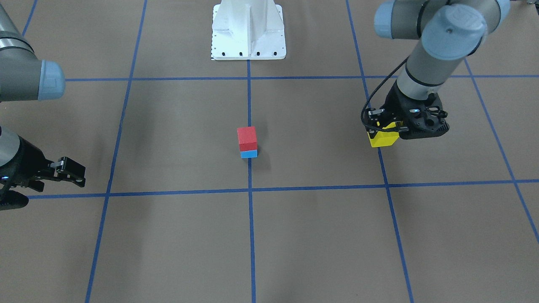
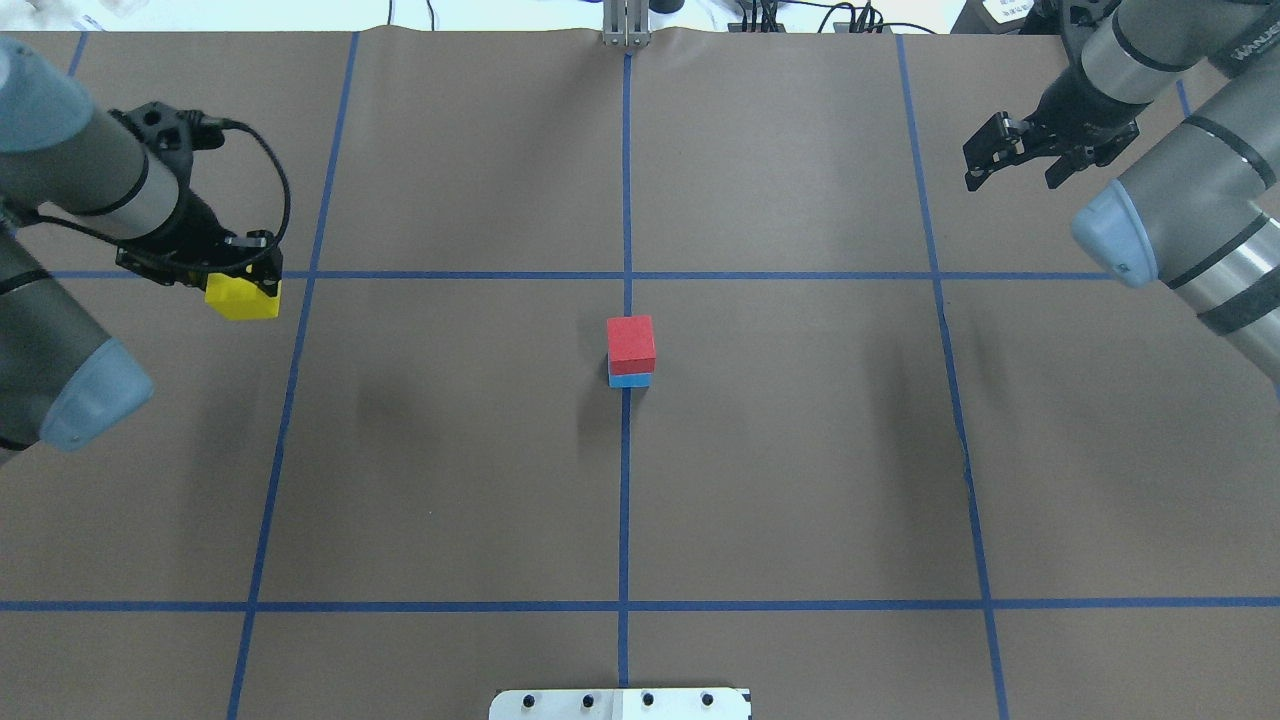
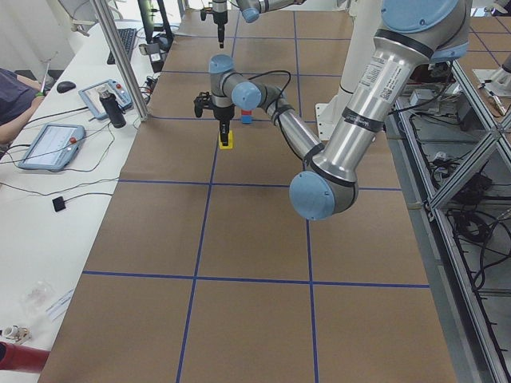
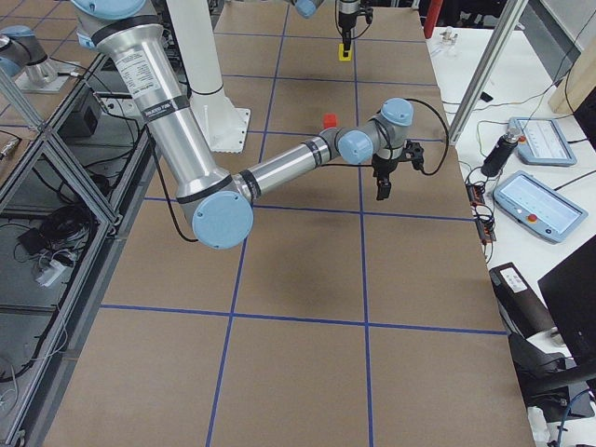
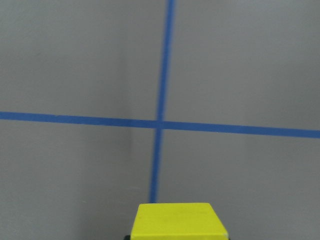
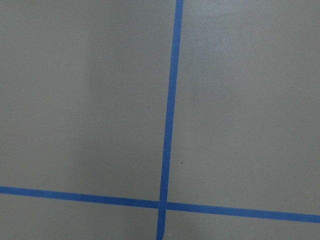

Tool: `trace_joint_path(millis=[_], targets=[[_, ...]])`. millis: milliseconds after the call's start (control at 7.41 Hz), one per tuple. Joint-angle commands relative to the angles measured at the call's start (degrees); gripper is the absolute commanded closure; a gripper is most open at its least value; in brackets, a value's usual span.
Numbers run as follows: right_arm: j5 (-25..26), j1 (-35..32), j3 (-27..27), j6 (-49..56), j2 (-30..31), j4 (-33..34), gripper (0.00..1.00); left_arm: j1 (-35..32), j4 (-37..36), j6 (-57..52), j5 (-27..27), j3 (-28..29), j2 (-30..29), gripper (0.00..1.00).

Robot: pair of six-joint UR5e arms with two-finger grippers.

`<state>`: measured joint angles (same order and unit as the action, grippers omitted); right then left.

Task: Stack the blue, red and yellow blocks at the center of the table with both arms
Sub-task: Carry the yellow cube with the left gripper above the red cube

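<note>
A red block [image 2: 631, 342] sits on top of a blue block [image 2: 629, 380] at the table's centre, on a tape line; the pair also shows in the front view [image 1: 246, 138]. My left gripper [image 2: 243, 285] is shut on a yellow block [image 2: 243, 299], far to the left of the stack, near a tape crossing. The yellow block also shows in the front view [image 1: 383, 138] and at the bottom of the left wrist view [image 5: 175, 220]. My right gripper [image 2: 1012, 168] is open and empty, off to the far right of the stack, above the table.
The white robot base [image 1: 248, 29] stands on the near side of the stack. Blue tape lines [image 2: 625, 500] divide the brown table into squares. A side bench with tablets [image 3: 49, 146] and cables runs along the table's far edge. The right wrist view shows only bare table with a tape crossing [image 6: 162, 204].
</note>
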<state>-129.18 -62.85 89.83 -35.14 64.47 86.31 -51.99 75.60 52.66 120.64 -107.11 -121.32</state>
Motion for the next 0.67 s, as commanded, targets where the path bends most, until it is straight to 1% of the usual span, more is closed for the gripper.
trace_joint_path(millis=[0, 135, 270, 540], targets=[[-0.02, -0.07, -0.01, -0.19, 0.04, 0.00, 0.01, 1.35, -9.22, 0.51, 0.12, 0.93, -11.26, 1.00], [-0.02, -0.16, 0.17, -0.36, -0.05, 0.00, 0.01, 3.19, -10.99, 4.60, -0.06, 1.11, -14.09, 1.00], [-0.02, -0.68, 0.17, -0.01, -0.05, 0.00, 0.01, 7.56, -11.00, 8.56, -0.58, 2.07, -16.81, 1.00], [-0.02, -0.87, 0.17, 0.08, -0.05, 0.00, 0.01, 14.59, -10.66, 12.45, -5.22, 9.16, -23.66, 1.00]])
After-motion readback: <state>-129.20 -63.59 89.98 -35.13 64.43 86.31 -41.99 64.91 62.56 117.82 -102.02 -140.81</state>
